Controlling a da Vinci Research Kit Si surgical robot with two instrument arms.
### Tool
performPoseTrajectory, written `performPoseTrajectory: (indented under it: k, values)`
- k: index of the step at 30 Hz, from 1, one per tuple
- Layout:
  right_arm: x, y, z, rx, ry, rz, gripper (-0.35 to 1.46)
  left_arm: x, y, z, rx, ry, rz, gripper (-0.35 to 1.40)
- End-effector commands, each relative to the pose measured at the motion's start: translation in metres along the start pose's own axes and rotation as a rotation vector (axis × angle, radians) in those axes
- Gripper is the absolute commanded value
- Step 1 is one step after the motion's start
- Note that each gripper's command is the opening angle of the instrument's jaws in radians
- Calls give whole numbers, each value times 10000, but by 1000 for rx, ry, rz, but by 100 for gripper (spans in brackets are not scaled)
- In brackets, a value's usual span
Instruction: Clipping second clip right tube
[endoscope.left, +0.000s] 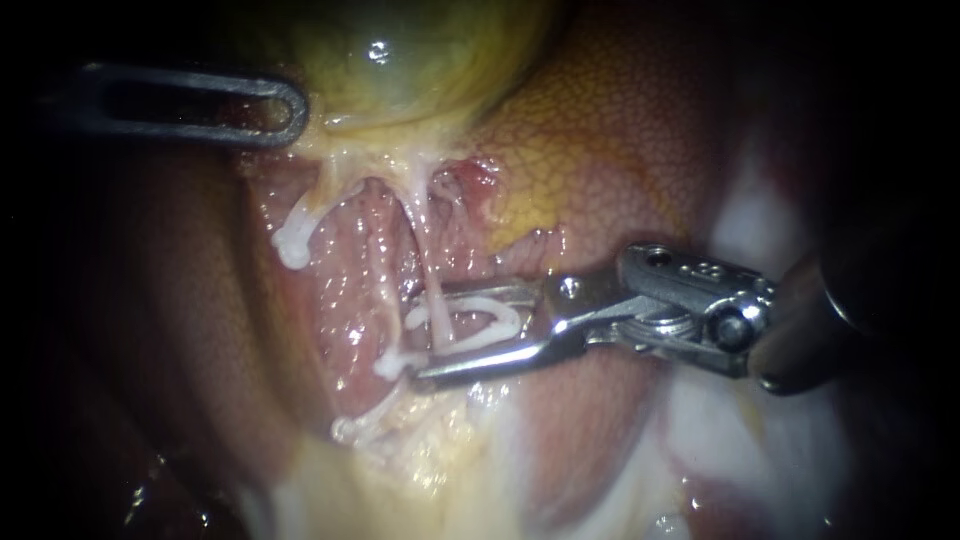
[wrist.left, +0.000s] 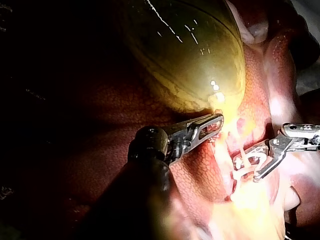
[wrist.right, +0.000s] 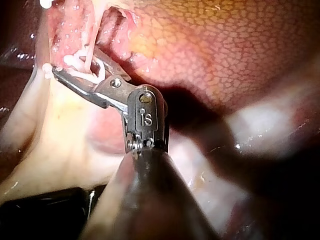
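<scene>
Mottled red-brown liver (endoscope.left: 620, 130) forms the background in the endoscope view, with the yellow-green gallbladder (endoscope.left: 400, 60) above. The left instrument (endoscope.left: 295, 110) comes in from the left, its jaws closed on the gallbladder's lower edge. The right instrument (endoscope.left: 425, 335) has its jaws spread, carrying an open white clip (endoscope.left: 505, 318) between them. The pale right tube (endoscope.left: 425, 250) passes between the clip's limbs. Another white clip (endoscope.left: 390, 365) lies just beside the lower jaw's tip, and a third (endoscope.left: 295, 245) sits on the left strand. In the left wrist view, the left instrument (wrist.left: 217, 124) grips tissue at the gallbladder (wrist.left: 190, 55), with the right instrument (wrist.left: 250, 167) and its clip (wrist.left: 247, 161) well apart ahead. In the right wrist view, the right instrument (wrist.right: 75, 62) holds the clip (wrist.right: 70, 60) astride the tube (wrist.right: 91, 52), with liver (wrist.right: 225, 50) beyond.
</scene>
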Motion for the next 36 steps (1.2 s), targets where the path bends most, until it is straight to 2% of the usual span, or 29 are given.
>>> performPoseTrajectory:
  k: [1,12,20,24,32,35,36]
  values:
    - [0,-1,0,11,3,-4,45,0,0,0,0,0,0,-35]
    - [0,-15,12,115,30,2,41,0,0,1,-1,-1,0,-35]
    - [2,-17,20,132,35,1,32,1,-1,2,-2,-1,0,-35]
    - [3,-14,21,131,36,2,20,1,-1,3,-2,-1,0,-35]
    - [5,-9,20,125,39,2,-16,1,-1,3,-2,-1,0,-35]
    - [7,-7,19,125,39,3,-35,1,-1,3,-2,-2,0,-35]
    - [7,-6,18,125,39,3,-35,1,-1,3,-2,-2,0,-35]
